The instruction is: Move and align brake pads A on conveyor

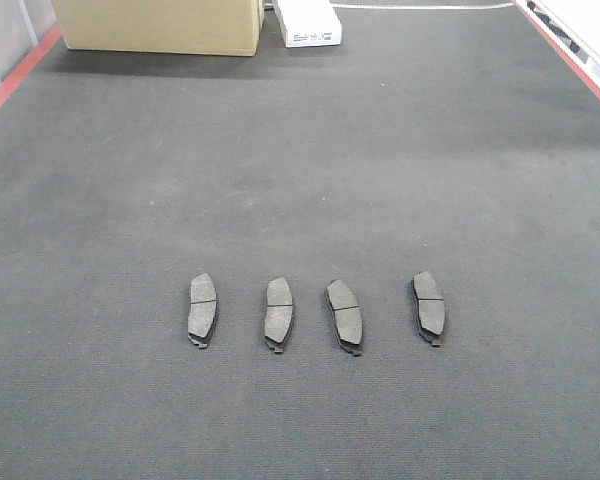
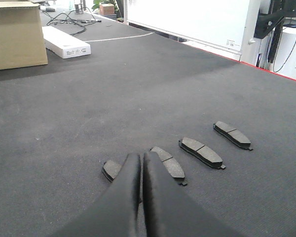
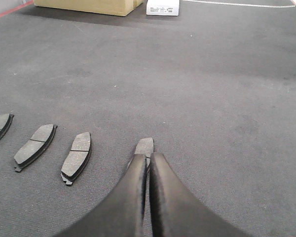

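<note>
Lying in a row toward the near edge of the felt-like ribbed conveyor, four curved, grooved brake pads A; left gripper and right gripper pressed closed, empty, each partly hiding one pad

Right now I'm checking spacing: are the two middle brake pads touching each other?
Apart. In the exterior front view, a strip of bare conveyor shows between the second pad and the third pad along their whole length.
</note>
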Motion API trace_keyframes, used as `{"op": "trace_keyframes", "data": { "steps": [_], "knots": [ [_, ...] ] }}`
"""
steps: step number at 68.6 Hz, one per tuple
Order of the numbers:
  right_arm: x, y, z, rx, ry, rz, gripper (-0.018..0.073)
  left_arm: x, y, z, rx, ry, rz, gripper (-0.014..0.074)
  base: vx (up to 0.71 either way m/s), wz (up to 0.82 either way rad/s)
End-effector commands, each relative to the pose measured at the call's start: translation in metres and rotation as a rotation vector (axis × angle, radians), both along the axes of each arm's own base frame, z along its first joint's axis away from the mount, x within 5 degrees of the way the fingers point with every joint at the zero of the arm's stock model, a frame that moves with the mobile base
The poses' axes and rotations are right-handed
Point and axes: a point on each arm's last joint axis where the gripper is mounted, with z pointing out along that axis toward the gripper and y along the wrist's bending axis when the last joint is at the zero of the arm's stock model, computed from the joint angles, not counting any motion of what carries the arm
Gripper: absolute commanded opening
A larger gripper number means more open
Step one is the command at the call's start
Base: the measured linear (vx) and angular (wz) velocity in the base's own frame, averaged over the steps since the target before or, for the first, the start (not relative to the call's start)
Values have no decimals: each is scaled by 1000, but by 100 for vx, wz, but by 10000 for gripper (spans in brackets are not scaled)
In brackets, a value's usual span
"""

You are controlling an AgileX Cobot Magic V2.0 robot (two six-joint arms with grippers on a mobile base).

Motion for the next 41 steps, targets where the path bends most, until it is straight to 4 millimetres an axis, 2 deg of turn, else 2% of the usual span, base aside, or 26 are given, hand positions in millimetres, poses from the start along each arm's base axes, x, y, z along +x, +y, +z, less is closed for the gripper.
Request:
{"op": "trace_keyframes", "data": {
  "steps": [1,41],
  "knots": [
    [2,0,14,11,-90,0,-9,0,-3,13,-33,-66,-34,-6,1,1],
    [2,0,14,11,-90,0,-9,0,-3,13,-33,-66,-34,-6,0,1]
  ]
}}
